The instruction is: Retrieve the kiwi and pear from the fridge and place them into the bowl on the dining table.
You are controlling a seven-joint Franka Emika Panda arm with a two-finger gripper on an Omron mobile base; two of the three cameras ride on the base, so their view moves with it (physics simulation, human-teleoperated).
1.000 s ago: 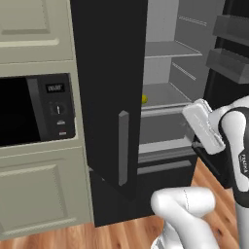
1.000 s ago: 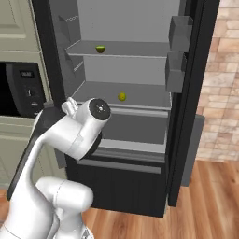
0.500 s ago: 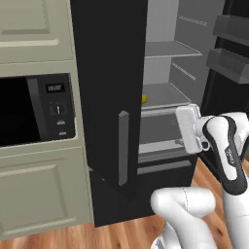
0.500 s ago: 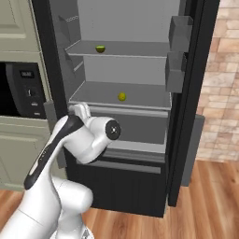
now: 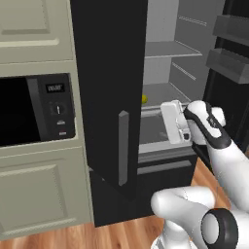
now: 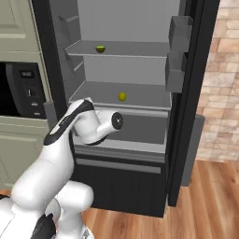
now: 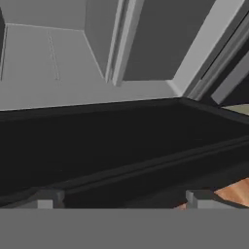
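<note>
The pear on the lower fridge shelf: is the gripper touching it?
Apart. In the right base view the pear lies alone on its shelf; the hand view shows the open gripper with nothing between its tips.

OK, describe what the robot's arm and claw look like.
The arm is glossy white with rounded, bulbous segments, dark grey bands and round caps at the joints. The hand is a white boxy block. The claw ends in two small grey, squared finger tips.
</note>
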